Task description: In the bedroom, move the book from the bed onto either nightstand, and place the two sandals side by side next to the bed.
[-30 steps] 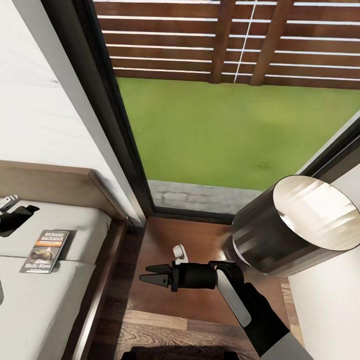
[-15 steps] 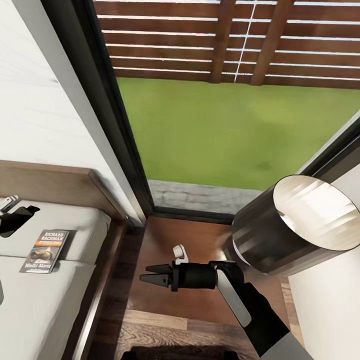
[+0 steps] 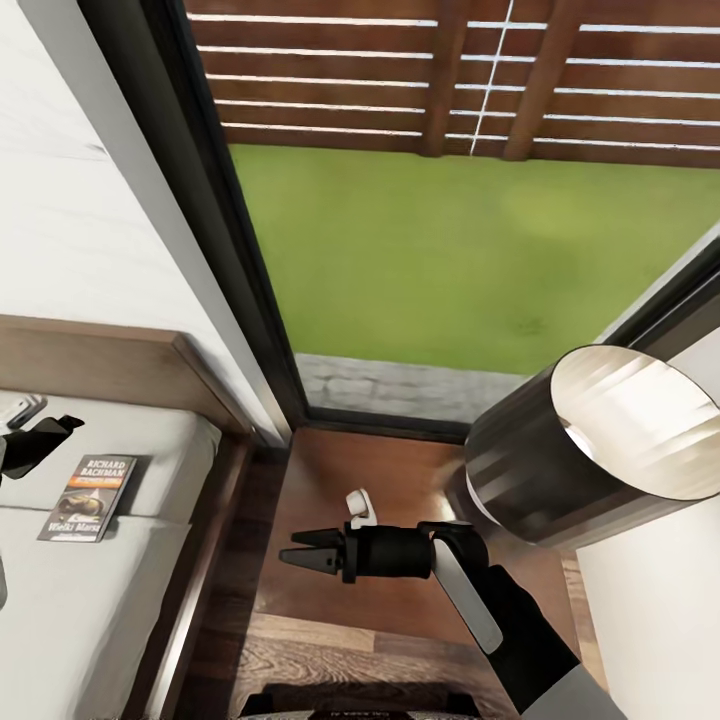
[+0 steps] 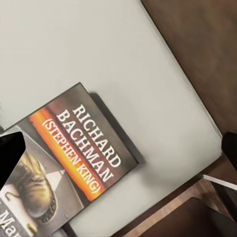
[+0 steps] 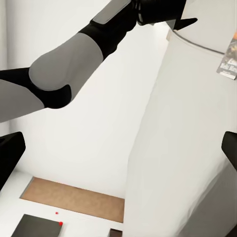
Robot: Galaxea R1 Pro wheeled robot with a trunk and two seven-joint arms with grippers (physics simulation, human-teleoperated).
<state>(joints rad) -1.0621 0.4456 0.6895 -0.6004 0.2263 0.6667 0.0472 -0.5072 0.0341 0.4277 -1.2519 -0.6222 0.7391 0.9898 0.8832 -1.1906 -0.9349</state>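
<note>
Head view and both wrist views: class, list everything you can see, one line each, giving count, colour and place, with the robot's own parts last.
book: one, dark cover with orange band, lying flat on the bed's mattress.
bed: one, pale grey mattress in brown wooden frame, left of the nightstand.
nightstand: one, reddish-brown, between bed and lamp.
lamp shade: one, dark metallic, above the nightstand's right side.
window: one, dark-framed, showing green lawn and brown fence.
left gripper: black, over the mattress near the book.
right gripper: black, fingers apart, above the nightstand.
</note>
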